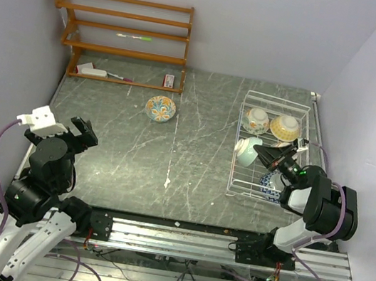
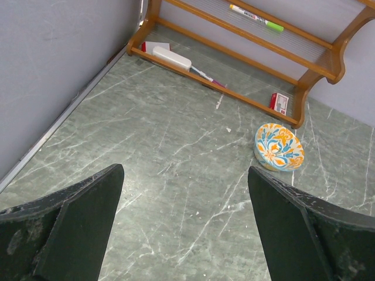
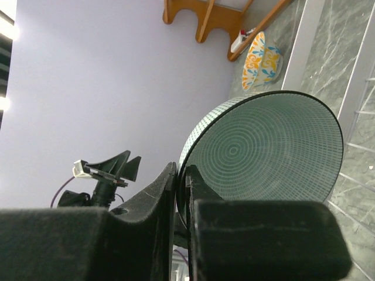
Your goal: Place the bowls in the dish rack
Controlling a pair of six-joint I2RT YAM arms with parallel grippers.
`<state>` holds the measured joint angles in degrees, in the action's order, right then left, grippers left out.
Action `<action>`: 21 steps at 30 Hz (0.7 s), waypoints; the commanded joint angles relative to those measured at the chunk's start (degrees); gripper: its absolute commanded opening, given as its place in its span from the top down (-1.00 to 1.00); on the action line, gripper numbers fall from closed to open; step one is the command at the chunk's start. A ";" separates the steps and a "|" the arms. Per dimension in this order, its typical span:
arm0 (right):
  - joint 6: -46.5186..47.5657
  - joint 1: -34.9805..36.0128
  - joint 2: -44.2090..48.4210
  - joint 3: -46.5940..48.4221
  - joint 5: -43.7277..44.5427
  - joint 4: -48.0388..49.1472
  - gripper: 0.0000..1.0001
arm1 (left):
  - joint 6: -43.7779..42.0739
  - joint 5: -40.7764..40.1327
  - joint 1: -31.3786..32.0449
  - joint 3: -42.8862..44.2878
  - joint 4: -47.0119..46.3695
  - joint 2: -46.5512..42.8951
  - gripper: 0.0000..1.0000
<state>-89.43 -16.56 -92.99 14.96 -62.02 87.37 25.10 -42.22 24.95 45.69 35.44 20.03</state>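
My right end effector [image 3: 177, 187] pinched teal bowl [image 3: 263, 152] by rim over rack [image 1: 278, 96] left edge | I judged ceramic stiff, slick, chippable; rim grip suited | left end effector [image 2: 184, 172] gaped empty | painted bowl [image 2: 279, 146] sat on worktop [image 2: 176, 134]

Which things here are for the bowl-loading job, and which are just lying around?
For the job: teal bowl, loose painted bowl, racked bowls, dish rack.
Lying about: wooden shelf, green marker, small red box.
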 commanded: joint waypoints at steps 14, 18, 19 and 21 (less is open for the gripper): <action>-4.64 -5.03 -7.90 -1.28 -1.51 16.64 0.74 | 0.08 -0.92 -0.43 0.05 -1.02 0.25 -0.96; -6.07 -5.69 -5.74 0.39 -0.78 15.45 0.76 | 0.24 -1.03 -0.43 0.02 -0.90 -0.34 -0.96; -6.04 -5.86 -4.91 0.72 -0.33 14.42 0.77 | 0.22 -1.11 -0.43 -0.05 -0.90 -0.46 -0.96; -4.20 -6.11 -2.39 1.57 0.41 10.03 0.77 | 0.36 -1.20 -0.43 -0.05 -0.83 -0.72 -0.96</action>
<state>-93.95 -20.12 -93.89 17.54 -63.44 87.35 25.10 -42.28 24.95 45.67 35.44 20.16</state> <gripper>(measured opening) 0.120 0.981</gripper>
